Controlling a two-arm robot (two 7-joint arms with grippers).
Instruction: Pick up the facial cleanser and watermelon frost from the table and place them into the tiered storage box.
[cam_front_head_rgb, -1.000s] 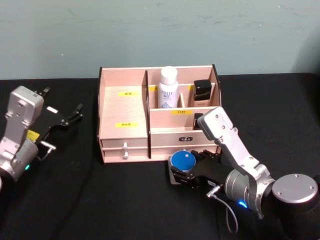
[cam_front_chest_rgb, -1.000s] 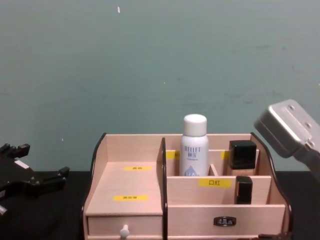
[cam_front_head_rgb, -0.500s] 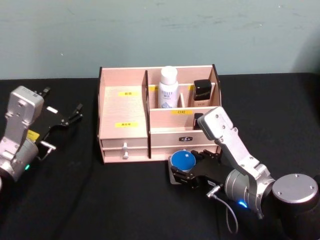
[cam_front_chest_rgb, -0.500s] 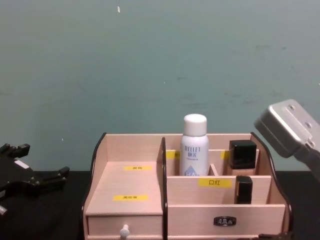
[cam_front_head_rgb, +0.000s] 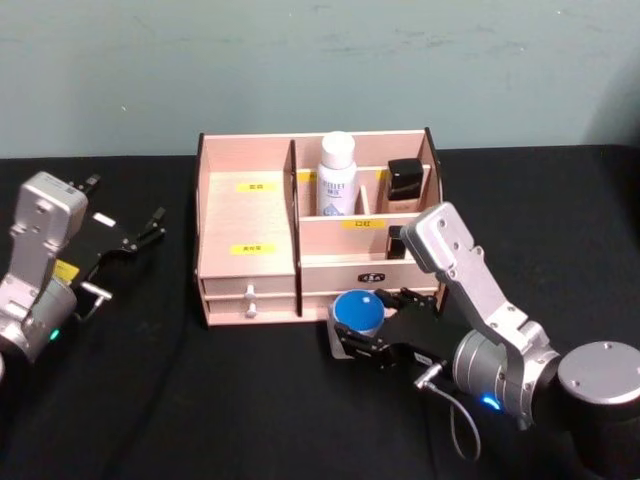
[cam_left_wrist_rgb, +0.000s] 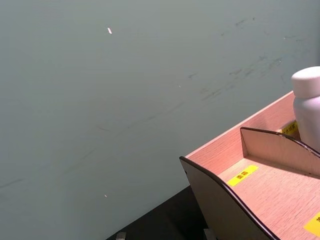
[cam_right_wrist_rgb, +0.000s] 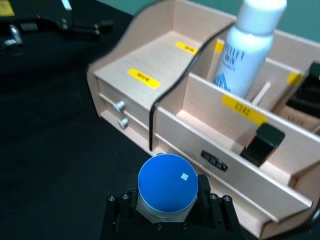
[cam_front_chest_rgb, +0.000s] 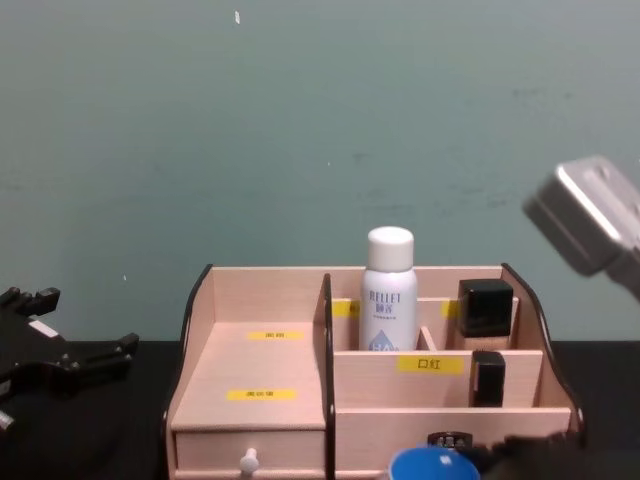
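Light-wood tiered storage box (cam_front_head_rgb: 250, 215), frame centre, with upright white bottle (cam_front_head_rgb: 337, 175) in a rear compartment; blue-lidded round jar (cam_front_head_rgb: 359, 311) upright just before its right drawer.

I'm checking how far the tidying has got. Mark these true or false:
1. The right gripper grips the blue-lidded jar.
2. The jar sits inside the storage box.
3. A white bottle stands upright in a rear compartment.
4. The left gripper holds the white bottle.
1. True. The right gripper is shut on the blue-lidded jar.
2. False. The jar is outside the tiered storage box, just in front of its lower front.
3. True. The white bottle stands upright in a rear compartment, right of the tall divider.
4. False. The left gripper is open and empty at the table's left, apart from the box.
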